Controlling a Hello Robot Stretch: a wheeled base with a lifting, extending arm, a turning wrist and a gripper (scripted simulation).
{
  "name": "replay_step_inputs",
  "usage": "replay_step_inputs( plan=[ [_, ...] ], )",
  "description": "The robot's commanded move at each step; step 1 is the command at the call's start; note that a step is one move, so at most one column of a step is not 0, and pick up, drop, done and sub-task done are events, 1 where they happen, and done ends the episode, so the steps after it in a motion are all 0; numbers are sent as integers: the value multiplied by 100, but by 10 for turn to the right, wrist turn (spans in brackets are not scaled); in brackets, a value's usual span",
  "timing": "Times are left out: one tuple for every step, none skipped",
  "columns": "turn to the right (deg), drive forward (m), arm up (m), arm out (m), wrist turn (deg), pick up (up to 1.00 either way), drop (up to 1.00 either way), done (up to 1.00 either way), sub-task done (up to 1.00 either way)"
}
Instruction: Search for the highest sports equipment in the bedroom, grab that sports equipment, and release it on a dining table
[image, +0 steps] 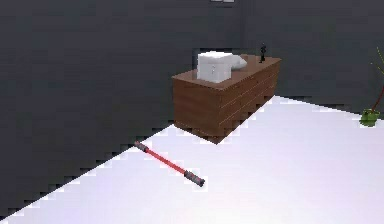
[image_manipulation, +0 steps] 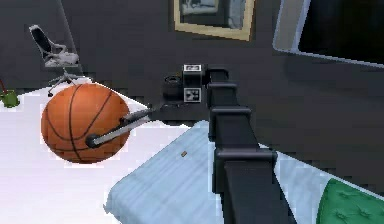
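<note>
Forward view, left to right: a red stick (image: 170, 163) with a dark end lies on the pale floor (image: 300, 170). Behind it a wooden dresser (image: 225, 95) stands against the dark wall, bearing a white box (image: 218, 66) and a small dark thing (image: 262, 53). A plant (image: 372, 110) is at the right edge.

Arm side view, left to right: a green plant (image_manipulation: 10, 97) at the edge and an office chair (image_manipulation: 52, 50) by the wall. The basketball (image_manipulation: 75, 115) hangs at the far end of the gripper (image_manipulation: 98, 137), clear of floor and bed. The gripper holds it, but the spread of its fingers cannot be told. Below lies a pale blue bed (image_manipulation: 160, 180), with the arm (image_manipulation: 235, 150) rising over it. A framed picture (image_manipulation: 213, 15) and a dark framed panel (image_manipulation: 335, 30) hang on the wall, and a green pillow (image_manipulation: 355, 205) lies at the lower right.
</note>
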Motion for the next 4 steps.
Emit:
replay_step_inputs(
  plan=[
    [0, 0, 0, 0, -450, 0, 0, 0, 0],
    [0, 0, 0, 0, -150, 0, 0, 0, 0],
    [0, 0, 0, -24, 0, 0, 0, 0, 0],
    [-390, 0, 0, 0, 0, 0, 0, 0, 0]
  ],
)
